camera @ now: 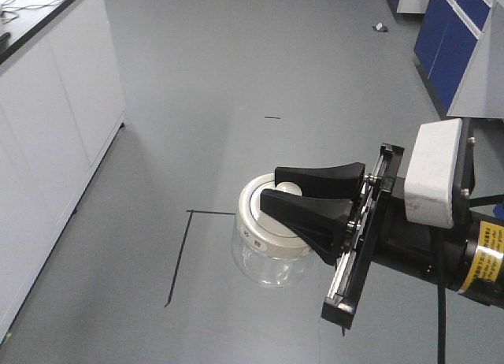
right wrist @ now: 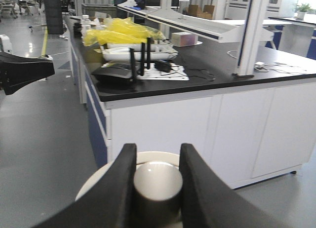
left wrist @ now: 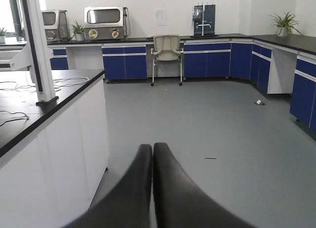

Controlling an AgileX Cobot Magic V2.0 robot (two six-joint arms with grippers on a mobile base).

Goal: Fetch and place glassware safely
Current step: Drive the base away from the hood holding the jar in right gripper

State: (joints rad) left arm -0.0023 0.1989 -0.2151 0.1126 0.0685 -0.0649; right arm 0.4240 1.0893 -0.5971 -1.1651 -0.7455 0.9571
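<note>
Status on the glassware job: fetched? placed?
Fetch looks done: the right pincer is shut on the lid knob of the glass jar, which hangs clear above the floor. In hand: the carry. Left: setting it down; no surface lies under it yet. The left pincer is shut and empty.

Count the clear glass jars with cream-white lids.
1. The clear glass jar hangs over the grey floor, lid knob clamped in the right gripper; the cluttered black bench could hide others.
</note>
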